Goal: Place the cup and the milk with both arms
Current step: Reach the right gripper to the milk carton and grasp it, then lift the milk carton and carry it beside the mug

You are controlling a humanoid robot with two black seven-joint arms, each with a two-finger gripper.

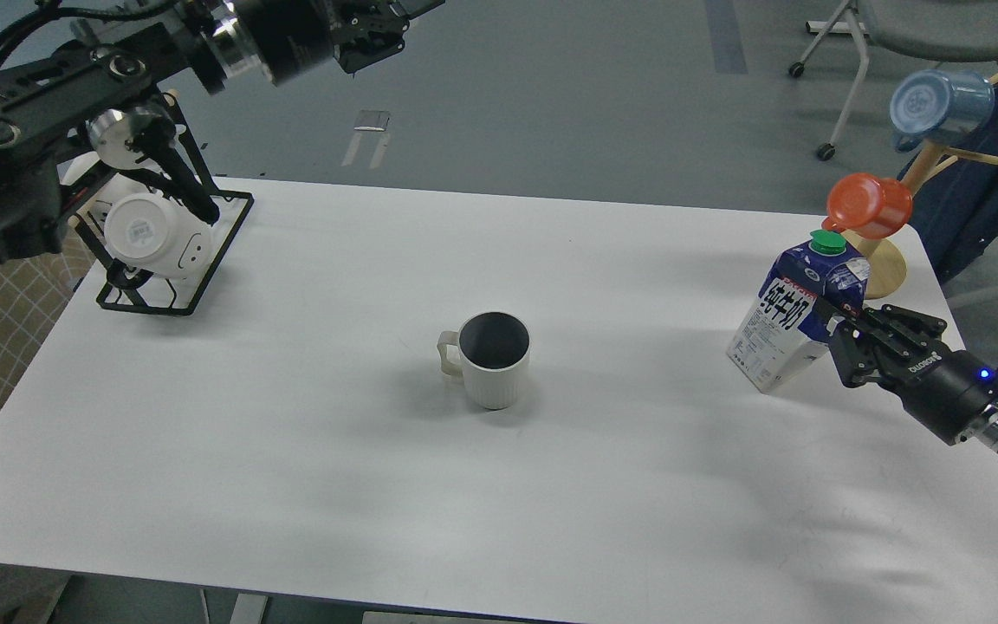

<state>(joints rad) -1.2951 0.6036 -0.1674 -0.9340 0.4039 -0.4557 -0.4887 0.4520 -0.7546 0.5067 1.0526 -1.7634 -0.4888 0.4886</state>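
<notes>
The white ribbed cup [494,360] with a dark inside stands upright near the middle of the white table [291,485], its handle to the left. The blue and white milk carton [787,325] with a green cap stands upright near the table's right edge. My right gripper [839,328] comes in from the right, and its fingers are closed on the carton's right side. My left gripper [378,30] hangs high above the far left, empty and partly cut off by the top edge, so its fingers cannot be told apart.
A black wire rack [161,299] holding a white mug on its side [157,234] sits at the table's far left. A wooden mug tree [887,269] behind the carton carries an orange cup [868,204] and a translucent blue cup [936,102]. A wheeled chair [845,69] stands beyond.
</notes>
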